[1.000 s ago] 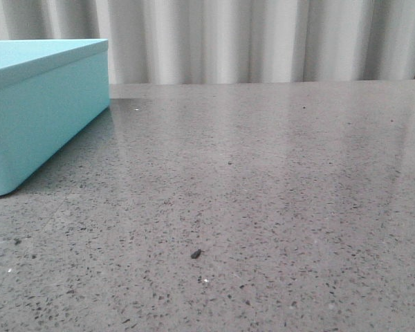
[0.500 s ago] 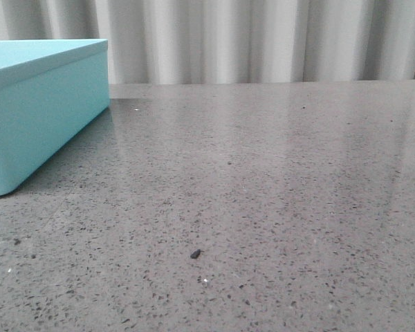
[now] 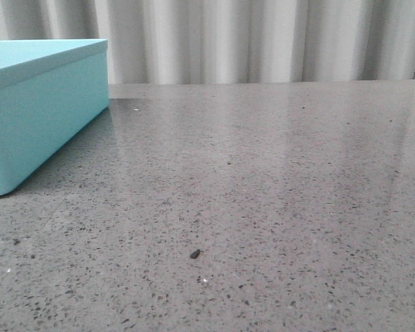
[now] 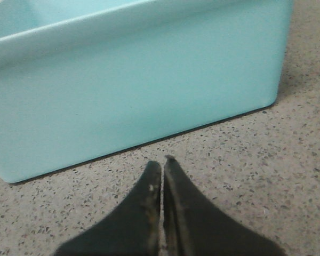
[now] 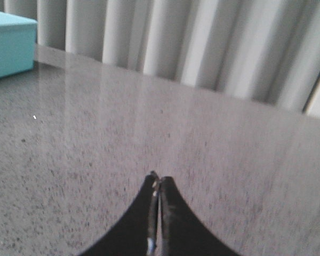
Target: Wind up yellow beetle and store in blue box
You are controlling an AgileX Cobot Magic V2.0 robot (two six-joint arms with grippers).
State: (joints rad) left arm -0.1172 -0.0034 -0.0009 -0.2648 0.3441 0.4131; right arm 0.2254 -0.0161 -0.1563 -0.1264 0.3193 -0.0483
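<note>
The yellow beetle is not visible in any of the three views, so where it sits cannot be told from here. That is the main risk: neither arm has a target in sight, and a reach made without finding the car first could sweep bare stone or knock the toy if it lies just out of frame.

The blue box (image 3: 41, 104) stands at the far left of the speckled grey surface (image 3: 263, 194). In the front view its top looks flat and closed, while the left wrist view hints at an inner wall behind the rim, so whether it is open or lidded cannot be settled. If it is lidded, dropping the car in would fail until the lid comes off.

The left tool (image 4: 161, 165) is clenched, its two dark fingers pressed together with nothing between them, and it hovers low just beside the box's long side wall. A forward move from there would likely push into the box and slide it. The right tool (image 5: 157, 181) is likewise clenched and empty, pointing across bare surface toward the pale curtain (image 5: 202, 48), well apart from the box.

Both tools need to release before any pickup; closing in on a small glossy rounded car with shut fingers would just shove it and set it rolling on its wheels.
</note>
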